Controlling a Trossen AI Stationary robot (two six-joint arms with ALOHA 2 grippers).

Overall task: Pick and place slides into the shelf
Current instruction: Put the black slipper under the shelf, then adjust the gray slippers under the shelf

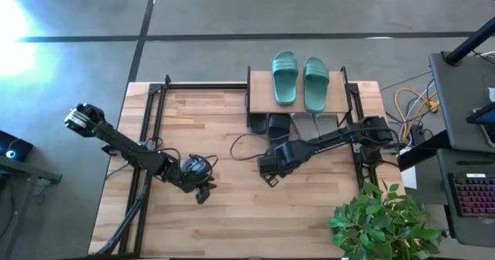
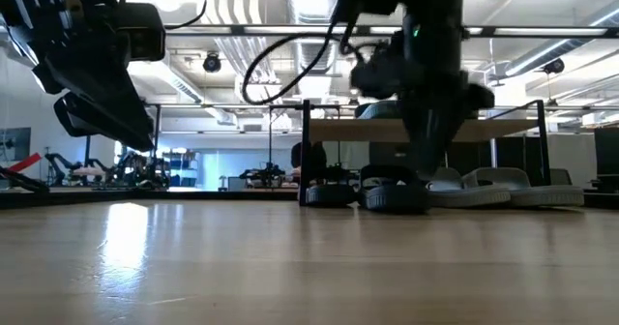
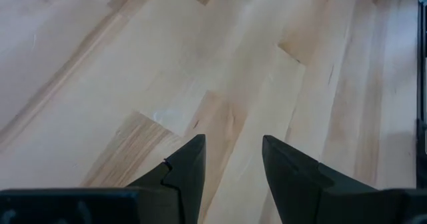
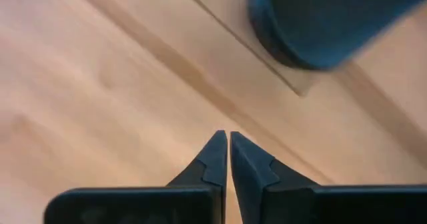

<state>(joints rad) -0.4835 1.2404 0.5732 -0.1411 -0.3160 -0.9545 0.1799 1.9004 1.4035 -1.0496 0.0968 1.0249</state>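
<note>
Right gripper [image 1: 271,175] hangs over bare table, fingers pinched together on nothing, with the black slides [image 1: 278,125] just off at its 12 o'clock, under the shelf [image 1: 261,90] beside the grey pair [image 1: 313,124]. The teal-green slides [image 1: 299,78] sit on top at 1 o'clock. Left gripper [image 1: 203,193] waits at 9 o'clock, fingers parted and empty; no readable writing anywhere.

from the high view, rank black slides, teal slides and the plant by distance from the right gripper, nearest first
From the right gripper:
1. Black slides, just beyond it, under the shelf.
2. Teal slides, on the shelf's top board.
3. Plant, at the table's near right corner.
</note>
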